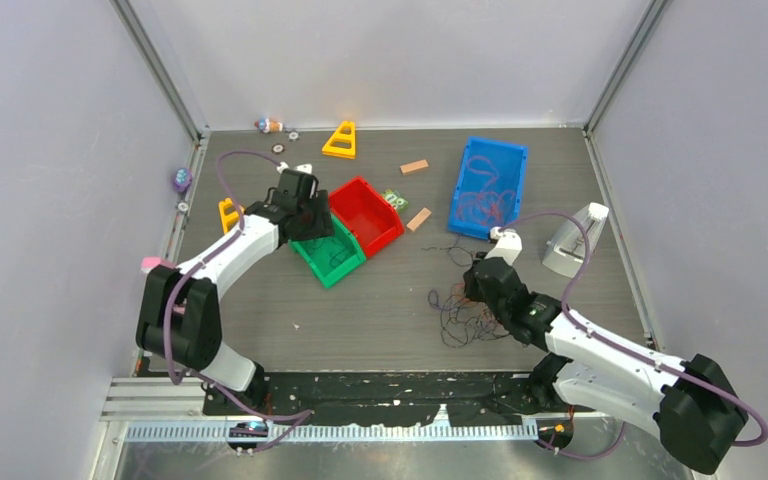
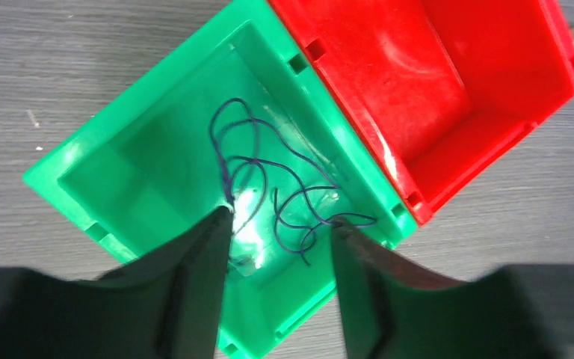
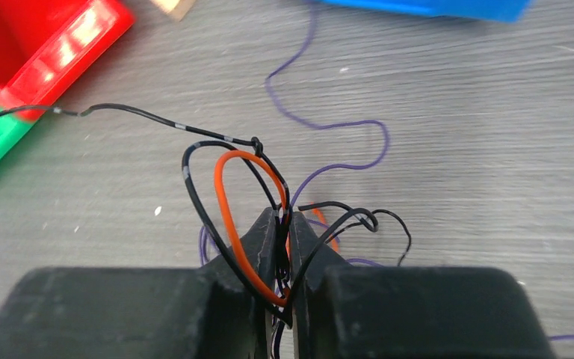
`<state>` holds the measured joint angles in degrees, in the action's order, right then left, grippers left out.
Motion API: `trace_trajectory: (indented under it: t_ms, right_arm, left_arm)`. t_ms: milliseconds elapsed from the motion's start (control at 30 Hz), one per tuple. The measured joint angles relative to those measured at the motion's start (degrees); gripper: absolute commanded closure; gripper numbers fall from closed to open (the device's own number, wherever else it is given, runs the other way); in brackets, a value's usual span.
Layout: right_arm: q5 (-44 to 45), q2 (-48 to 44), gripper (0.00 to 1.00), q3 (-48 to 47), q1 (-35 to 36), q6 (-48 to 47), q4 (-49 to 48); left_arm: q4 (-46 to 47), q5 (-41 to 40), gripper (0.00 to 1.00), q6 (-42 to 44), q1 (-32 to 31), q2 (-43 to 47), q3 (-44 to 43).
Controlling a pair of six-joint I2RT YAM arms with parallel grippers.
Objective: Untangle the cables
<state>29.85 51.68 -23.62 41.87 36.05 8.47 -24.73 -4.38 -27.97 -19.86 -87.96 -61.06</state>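
From above, the job looks partly done. The blue bin (image 1: 497, 143), toward one o'clock on the table, holds a loose heap of orange-red cables (image 1: 485, 195), while a dark tangle (image 1: 465, 322) lies unsorted on the tabletop toward five o'clock. The left gripper (image 1: 310, 215) hangs over the green bin (image 1: 332, 265) at about ten o'clock, and the red bin (image 1: 370, 215) touches that bin on its two o'clock side. The right gripper (image 1: 475, 285) sits at the tangle's twelve o'clock edge. In the left wrist view the fingers stand apart with nothing between them. Just past their tips, at twelve o'clock, one purple cable (image 2: 269, 172) lies in slack curls on the green bin's floor, so one strand appears to be sorted. The red bin shows nothing inside in the part that is visible. In the right wrist view the jaws are pressed together on a bunch of strands from the tangle. An orange loop (image 3: 228, 202) and a black loop (image 3: 194, 183) rise toward eleven o'clock and meet at a small knot (image 3: 256, 142). Another purple strand (image 3: 329, 126) wanders free over the table toward one o'clock. Most of the separating seems yet to be done — black, orange and purple are knotted together here.
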Motion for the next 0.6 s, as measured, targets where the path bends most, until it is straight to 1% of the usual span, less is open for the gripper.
trace_trajectory:
  t_ms: [133,200,233,267,333,367,400,433,467,500,600]
  right_arm:
    - [-10.47,1.46,0.82,1.22,0.00,-3.74,-5.99]
    - [-16.44,2.21,0.81,1.81,0.00,-5.60,-9.46]
    - [-18.95,2.67,0.79,1.88,0.00,-6.19,-10.88]
    - [-21.88,3.37,0.77,1.88,0.00,-6.93,-12.66]
    - [-27.04,4.87,0.68,1.88,0.09,-7.98,-16.04]
    - [-32.94,6.54,0.36,1.88,0.20,-9.09,-19.71]
    - [-32.94,6.54,0.30,1.88,0.20,-9.09,-19.71]
    - [-34.36,6.75,0.20,1.84,0.28,-8.90,-20.28]
    - [-35.41,6.86,0.16,1.68,0.31,-9.11,-20.55]
    - [-36.30,6.84,0.09,1.64,0.31,-9.18,-20.52]
    - [-37.44,5.57,0.04,1.73,0.39,-9.60,-19.50]
  left_arm:
    - [3.43,2.78,0.25,0.70,0.00,2.89,2.34]
    - [4.26,4.17,0.11,1.18,0.00,6.54,4.42]
    - [4.35,4.85,0.03,1.31,0.00,8.17,5.01]
    - [4.42,5.68,0.01,1.53,-0.02,10.10,5.55]
    - [4.74,7.06,0.01,1.68,-0.39,13.90,6.56]
    - [4.76,8.59,0.00,1.70,-1.01,20.02,8.33]
    - [4.76,8.59,0.01,1.70,-1.01,20.02,8.33]
    - [4.83,9.20,0.00,1.90,-1.29,21.40,8.59]
    - [4.59,9.86,0.00,2.23,-1.60,22.86,9.22]
    - [4.02,10.36,0.00,2.69,-1.86,24.63,9.97]
    - [2.27,10.93,0.01,3.67,-3.06,29.11,11.76]
